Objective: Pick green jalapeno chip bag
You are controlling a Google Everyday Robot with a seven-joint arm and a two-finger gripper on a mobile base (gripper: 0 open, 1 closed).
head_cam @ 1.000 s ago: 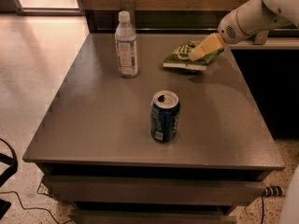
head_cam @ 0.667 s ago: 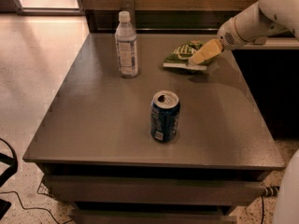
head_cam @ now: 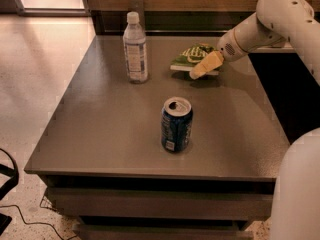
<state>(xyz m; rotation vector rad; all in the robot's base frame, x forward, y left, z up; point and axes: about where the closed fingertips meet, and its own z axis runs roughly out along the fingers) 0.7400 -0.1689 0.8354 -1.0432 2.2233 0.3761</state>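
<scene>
The green jalapeno chip bag [head_cam: 189, 55] lies at the back right of the dark table [head_cam: 100, 129], crinkled, with a pale front edge. My gripper [head_cam: 205, 66], yellowish at the tip, reaches in from the right on the white arm [head_cam: 270, 19] and sits over the bag's front right corner, touching or just above it. The bag's right end is hidden behind the gripper.
A clear plastic water bottle [head_cam: 135, 49] stands upright at the back left of the table, left of the bag. An open blue soda can [head_cam: 176, 125] stands near the table's middle, in front of the bag. A wooden wall panel runs behind the table.
My gripper has moved left and down, from the bag's far right end to its front right corner. The bag, bottle and can have stayed about where they were.
</scene>
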